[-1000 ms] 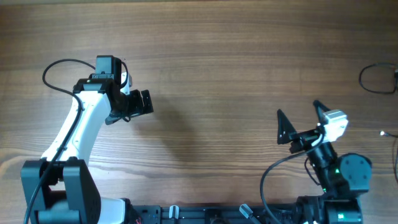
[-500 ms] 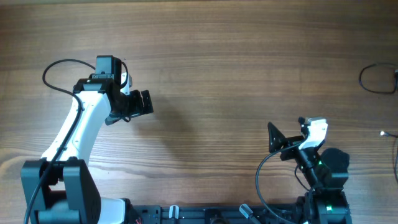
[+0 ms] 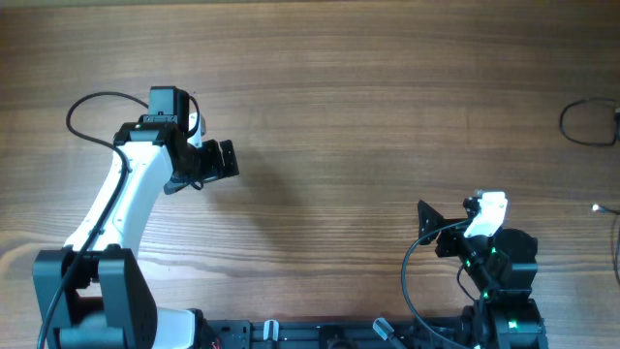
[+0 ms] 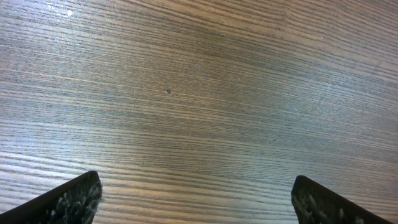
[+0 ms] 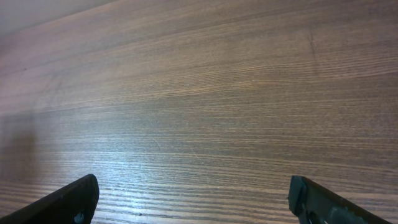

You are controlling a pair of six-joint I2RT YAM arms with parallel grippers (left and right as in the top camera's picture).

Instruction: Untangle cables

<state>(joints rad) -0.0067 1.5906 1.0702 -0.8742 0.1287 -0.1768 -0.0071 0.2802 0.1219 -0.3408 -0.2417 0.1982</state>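
Two thin dark cables lie at the table's far right edge: one in a loose loop (image 3: 585, 123), the other (image 3: 614, 233) a strand with a tiny silvery plug tip (image 3: 595, 207). My left gripper (image 3: 232, 159) is open and empty over bare wood at the left, far from the cables. In the left wrist view (image 4: 196, 202) its fingers stand wide apart with only wood between them. My right gripper (image 3: 448, 209) is open and empty near the front edge, well left of the cables. The right wrist view (image 5: 194, 200) shows only wood between its fingers. Neither wrist view shows a cable.
The wooden table (image 3: 349, 87) fills the overhead view. The left arm's thick black cable (image 3: 87, 107) loops beside it. The two arm bases and a black rail (image 3: 320, 334) sit along the front edge.
My right arm has drawn back toward its base, the open gripper moving left and toward the front edge. The left arm and the cables have not moved.
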